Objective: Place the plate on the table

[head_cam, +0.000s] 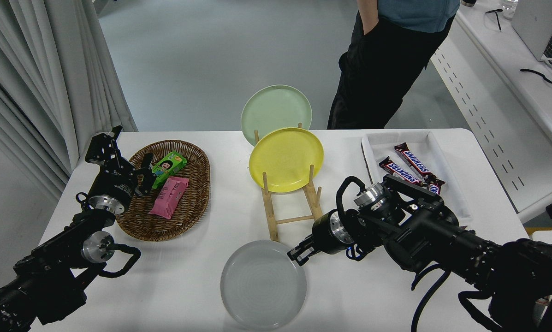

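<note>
The light grey plate (pixel 263 283) lies flat on the white table (pixel 372 295) near its front edge, just in front of the wooden rack. My right gripper (pixel 298 255) comes in from the right and sits low at the plate's upper right rim. Its fingers stand slightly apart and the plate's rim is held in them. My left gripper (pixel 143 175) is parked at the left, over the rim of the wicker basket, with its fingers apart and empty.
A wooden rack (pixel 290 207) holds a yellow plate (pixel 286 159) and a pale green plate (pixel 276 108) upright. A wicker basket (pixel 190 216) with snack packs stands at the left and a white tray (pixel 435 138) with chocolate bars at the right. A person (pixel 386 64) stands at the far side.
</note>
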Controlling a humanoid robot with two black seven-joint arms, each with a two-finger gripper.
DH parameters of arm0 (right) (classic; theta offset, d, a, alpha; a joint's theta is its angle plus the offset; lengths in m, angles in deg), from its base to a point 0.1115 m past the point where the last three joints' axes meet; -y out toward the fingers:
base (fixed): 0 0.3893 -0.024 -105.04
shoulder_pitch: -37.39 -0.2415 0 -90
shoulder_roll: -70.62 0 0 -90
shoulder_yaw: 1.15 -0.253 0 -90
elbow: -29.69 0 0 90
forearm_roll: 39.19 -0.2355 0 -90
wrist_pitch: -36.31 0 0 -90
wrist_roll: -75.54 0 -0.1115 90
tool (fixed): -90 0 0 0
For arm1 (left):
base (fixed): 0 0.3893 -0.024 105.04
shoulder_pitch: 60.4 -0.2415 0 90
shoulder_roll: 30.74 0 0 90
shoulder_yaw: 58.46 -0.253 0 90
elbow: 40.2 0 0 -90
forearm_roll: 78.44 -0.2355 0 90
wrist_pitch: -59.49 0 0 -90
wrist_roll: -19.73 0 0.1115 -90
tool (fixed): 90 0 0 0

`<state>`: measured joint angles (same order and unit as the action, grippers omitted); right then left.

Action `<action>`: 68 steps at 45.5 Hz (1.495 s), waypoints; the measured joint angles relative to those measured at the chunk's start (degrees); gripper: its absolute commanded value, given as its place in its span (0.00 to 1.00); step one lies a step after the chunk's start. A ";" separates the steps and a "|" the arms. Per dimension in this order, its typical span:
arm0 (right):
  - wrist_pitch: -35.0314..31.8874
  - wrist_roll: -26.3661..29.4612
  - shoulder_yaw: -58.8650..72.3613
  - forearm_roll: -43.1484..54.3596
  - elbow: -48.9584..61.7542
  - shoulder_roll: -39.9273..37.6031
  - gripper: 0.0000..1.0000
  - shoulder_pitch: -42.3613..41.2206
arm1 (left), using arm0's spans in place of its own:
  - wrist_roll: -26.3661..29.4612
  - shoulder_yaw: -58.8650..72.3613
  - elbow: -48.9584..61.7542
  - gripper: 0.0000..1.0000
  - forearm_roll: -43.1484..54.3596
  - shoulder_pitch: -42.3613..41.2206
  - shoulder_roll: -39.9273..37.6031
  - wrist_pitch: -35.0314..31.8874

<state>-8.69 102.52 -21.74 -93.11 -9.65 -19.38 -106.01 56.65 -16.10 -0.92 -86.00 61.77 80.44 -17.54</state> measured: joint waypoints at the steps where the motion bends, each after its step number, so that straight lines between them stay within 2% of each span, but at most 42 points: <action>1: 0.00 0.00 -0.08 0.07 0.02 0.00 0.00 0.00 | 0.00 0.00 0.00 1.00 0.00 0.00 0.00 0.00; 53: 0.00 0.01 -0.93 1.83 0.94 0.00 0.01 -0.13 | 0.00 0.00 0.00 1.00 0.00 0.00 0.00 -0.04; 55: 0.00 0.01 -0.93 1.84 0.96 0.00 0.18 -0.13 | 0.00 0.00 0.00 1.00 0.00 0.00 0.00 -0.04; 57: 0.00 0.01 -0.93 1.85 0.97 0.00 0.28 -0.13 | 0.00 0.00 0.00 1.00 0.00 0.00 0.00 -0.04; 61: 0.00 0.05 -0.92 1.88 0.98 0.00 0.28 -0.13 | 0.00 0.00 0.00 1.00 0.00 0.00 0.00 -0.04; 63: 0.00 0.06 -0.90 1.90 0.99 0.00 0.34 -0.13 | 0.00 0.00 0.00 1.00 0.00 0.00 0.00 -0.04; 65: 0.00 0.06 -0.88 1.91 0.99 0.00 0.57 -0.13 | 0.00 0.00 0.00 1.00 0.00 0.00 0.00 -0.04; 67: 0.00 0.07 -0.88 1.92 1.00 0.00 0.90 -0.13 | 0.00 0.00 0.00 1.00 0.00 0.00 0.00 -0.04; 68: 0.00 0.07 -0.87 1.92 1.00 0.00 1.00 -0.12 | 0.00 0.00 0.00 1.00 0.00 0.00 0.00 -0.04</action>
<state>-8.69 102.59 -22.61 -91.19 -8.66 -19.37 -106.13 56.65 -16.10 -0.92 -86.00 61.77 80.44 -17.58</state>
